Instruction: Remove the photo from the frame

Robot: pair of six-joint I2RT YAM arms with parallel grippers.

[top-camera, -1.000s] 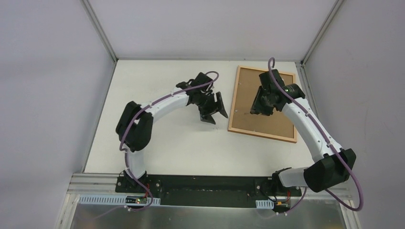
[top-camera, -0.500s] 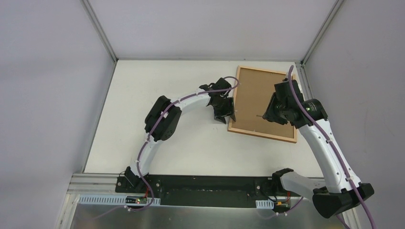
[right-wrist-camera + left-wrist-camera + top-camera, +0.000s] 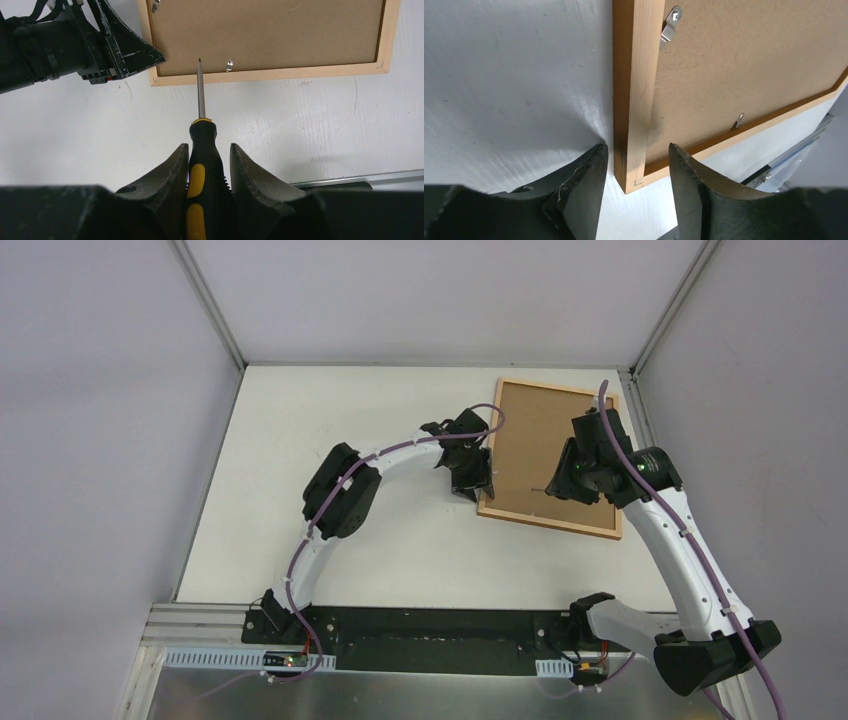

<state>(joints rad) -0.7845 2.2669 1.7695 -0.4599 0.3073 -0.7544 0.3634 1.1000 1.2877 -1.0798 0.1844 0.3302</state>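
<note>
Down at the right wrist camera, the right gripper (image 3: 206,150) is clamped on the black and yellow handle of a screwdriver (image 3: 202,132); the rest of the handle is cut off by the bottom of the picture. Its thin shaft points out over the frame (image 3: 525,440), with the tip just inside the nearest rail and beside a small metal clip (image 3: 229,64). I cannot tell whether the tip touches the board.

The left gripper (image 3: 636,165) is open a little. Its jaws stand either side of the frame's near-left corner, one over the table and one over the back; contact is hard to judge.

The frame lies flat and face down at the far right of the table (image 3: 330,410), showing only its cork-brown back. The photo is hidden underneath. The right arm covers part of the frame's right side in the top view. Another clip (image 3: 671,25) sits on the left rail.

The table is plain white, scuffed in places. Pale grey walls (image 3: 100,390) close it in on three sides.
</note>
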